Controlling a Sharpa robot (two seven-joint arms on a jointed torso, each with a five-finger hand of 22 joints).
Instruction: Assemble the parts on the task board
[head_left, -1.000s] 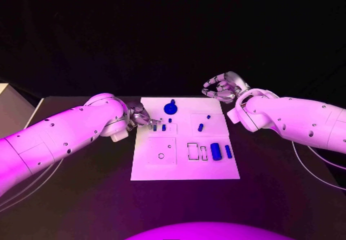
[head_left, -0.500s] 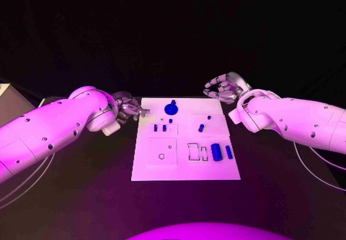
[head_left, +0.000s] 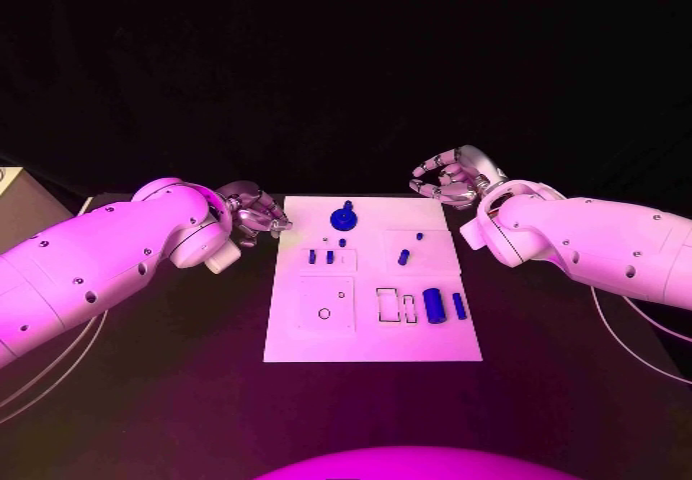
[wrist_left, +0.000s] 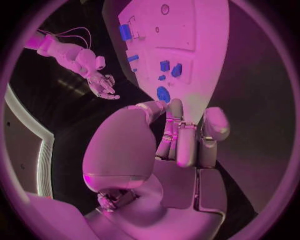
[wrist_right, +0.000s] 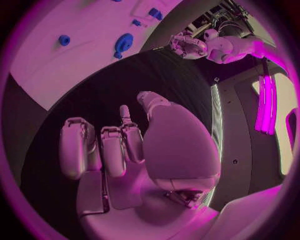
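The task board lies in the middle of the black table, and the blue parts are spread over it. A round knob-like part stands at its far edge; two short pegs stand side by side left of centre, and a small piece lies right of them. Toward the near right, a thick cylinder and a slimmer bar lie beside an outlined rectangular slot. A small ring mark is seen on the near left panel.

Off the board's far left corner the left hand is held above the table, its fingers curled inward with nothing seen between them. Beyond the far right corner the right hand is raised, its fingers loosely bent and apart, and nothing is held.

No part is grasped, so a pick appears to be the step in hand. It would be done well if one part were chosen on the nearer side of each hand, the fingers were spread before descent, and the approach were made from above so that neighbouring pegs are not knocked. The cylinder may roll if it is nudged from the side.
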